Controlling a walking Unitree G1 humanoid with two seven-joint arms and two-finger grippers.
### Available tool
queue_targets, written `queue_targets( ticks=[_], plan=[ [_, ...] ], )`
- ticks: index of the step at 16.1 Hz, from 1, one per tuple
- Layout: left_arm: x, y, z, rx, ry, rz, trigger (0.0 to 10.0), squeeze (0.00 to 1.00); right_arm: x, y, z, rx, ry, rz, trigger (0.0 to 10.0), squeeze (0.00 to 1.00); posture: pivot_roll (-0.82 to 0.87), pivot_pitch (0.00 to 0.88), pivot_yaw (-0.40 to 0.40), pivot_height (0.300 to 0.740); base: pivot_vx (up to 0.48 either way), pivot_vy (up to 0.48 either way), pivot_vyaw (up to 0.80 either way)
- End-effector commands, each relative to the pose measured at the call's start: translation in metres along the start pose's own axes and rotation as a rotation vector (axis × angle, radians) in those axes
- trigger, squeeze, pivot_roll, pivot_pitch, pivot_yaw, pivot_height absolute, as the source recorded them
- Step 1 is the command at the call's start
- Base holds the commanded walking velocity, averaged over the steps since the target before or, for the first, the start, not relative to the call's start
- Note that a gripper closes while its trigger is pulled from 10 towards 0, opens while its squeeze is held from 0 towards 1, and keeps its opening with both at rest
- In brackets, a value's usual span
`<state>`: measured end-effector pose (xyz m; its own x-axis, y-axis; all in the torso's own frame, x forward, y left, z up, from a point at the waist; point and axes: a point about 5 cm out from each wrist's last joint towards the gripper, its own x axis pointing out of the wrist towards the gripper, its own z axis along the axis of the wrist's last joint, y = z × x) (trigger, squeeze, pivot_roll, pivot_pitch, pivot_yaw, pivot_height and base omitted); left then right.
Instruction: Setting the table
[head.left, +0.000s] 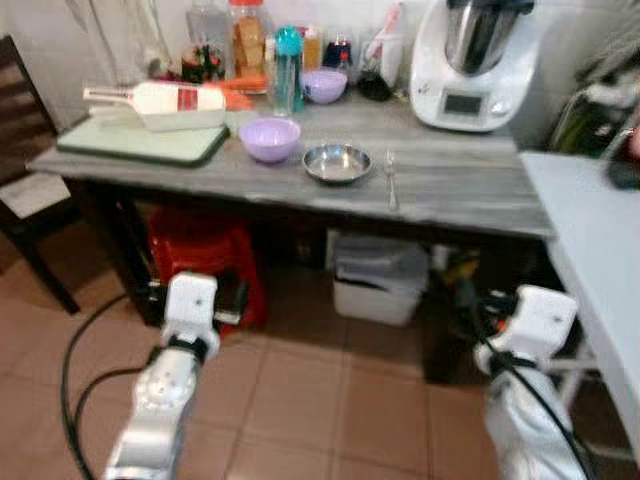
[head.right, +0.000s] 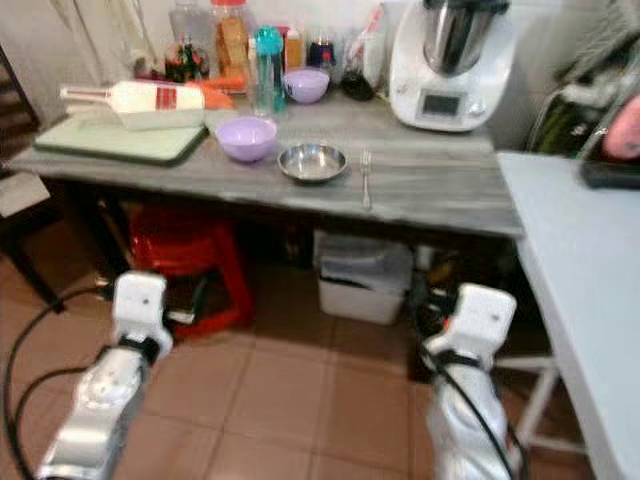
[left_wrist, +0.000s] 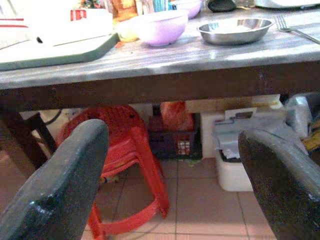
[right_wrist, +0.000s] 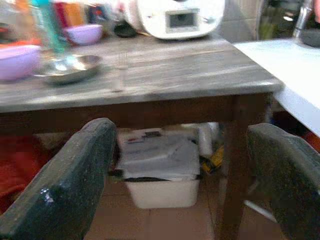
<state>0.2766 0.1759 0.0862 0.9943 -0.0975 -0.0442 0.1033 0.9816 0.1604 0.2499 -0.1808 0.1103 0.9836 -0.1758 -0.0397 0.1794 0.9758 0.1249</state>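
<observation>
On the grey wooden table (head.left: 460, 190) stand a purple bowl (head.left: 270, 138) and a steel bowl (head.left: 338, 163), with a fork (head.left: 390, 178) lying to the right of the steel bowl. A second purple bowl (head.left: 325, 86) sits further back. Both silver arms are held in front of the table, left arm (head.left: 170, 380) and right arm (head.left: 530, 400). My left gripper (left_wrist: 175, 165) is open just above the height of the table top, facing the red stool. My right gripper (right_wrist: 182, 165) is open too, with nothing in it, facing the white bin under the table.
A green cutting board (head.left: 140, 140) with a white bottle (head.left: 160, 103) lying on it fills the table's left end. Jars, a teal bottle (head.left: 287, 68) and a white kitchen machine (head.left: 472, 65) line the back. A red stool (head.left: 205, 255) and white bin (head.left: 378, 280) stand underneath. A white table (head.left: 600, 250) is at right, a dark chair (head.left: 25, 180) at left.
</observation>
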Motion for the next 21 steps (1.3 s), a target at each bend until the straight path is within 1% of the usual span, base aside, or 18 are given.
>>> queue_targets(
  ticks=[1,2,3,4,7,11,19,21],
  plan=[
    [0.002,-0.003,0.005,-0.007,-0.03,-0.023,10.0,0.0,0.003,-0.002,0.004,-0.009,-0.016,0.001,10.0,0.0,0.04,0.0,-0.006,0.74,0.0,0.0,0.0],
    [0.001,-0.005,0.008,-0.025,-0.056,-0.057,10.0,0.0,0.004,-0.002,0.004,-0.009,-0.019,0.0,10.0,0.0,0.04,0.0,-0.006,0.74,0.0,0.0,0.0],
    [0.003,-0.007,0.009,0.01,-0.059,-0.074,10.0,0.0,0.005,-0.002,0.005,-0.008,-0.022,-0.001,10.0,0.0,0.04,0.0,-0.004,0.74,0.0,0.0,0.0],
    [0.003,-0.008,0.009,0.017,-0.059,-0.076,10.0,0.0,0.005,-0.002,0.005,-0.008,-0.023,-0.001,10.0,0.0,0.04,0.0,-0.004,0.74,0.0,0.0,0.0],
    [0.002,-0.012,0.008,-0.006,-0.057,-0.111,10.0,0.0,0.006,-0.001,0.005,-0.007,-0.024,-0.001,10.0,0.0,0.04,0.0,-0.003,0.74,0.0,0.0,0.0],
    [0.001,-0.013,0.009,-0.017,-0.065,-0.129,10.0,0.0,0.008,-0.001,0.005,-0.007,-0.025,0.002,10.0,0.0,0.04,0.0,-0.005,0.74,0.0,-0.353,0.0],
    [0.002,-0.017,0.009,-0.027,-0.065,-0.16,10.0,0.0,0.008,-0.002,0.004,-0.004,-0.022,-0.002,10.0,0.0,0.03,0.0,0.001,0.74,0.0,-0.48,0.0],
    [0.003,-0.017,0.01,-0.028,-0.065,-0.162,10.0,0.0,0.008,-0.003,0.004,0.0,-0.022,-0.004,10.0,0.0,0.03,0.0,0.003,0.74,0.0,-0.48,-0.74]
  ],
)
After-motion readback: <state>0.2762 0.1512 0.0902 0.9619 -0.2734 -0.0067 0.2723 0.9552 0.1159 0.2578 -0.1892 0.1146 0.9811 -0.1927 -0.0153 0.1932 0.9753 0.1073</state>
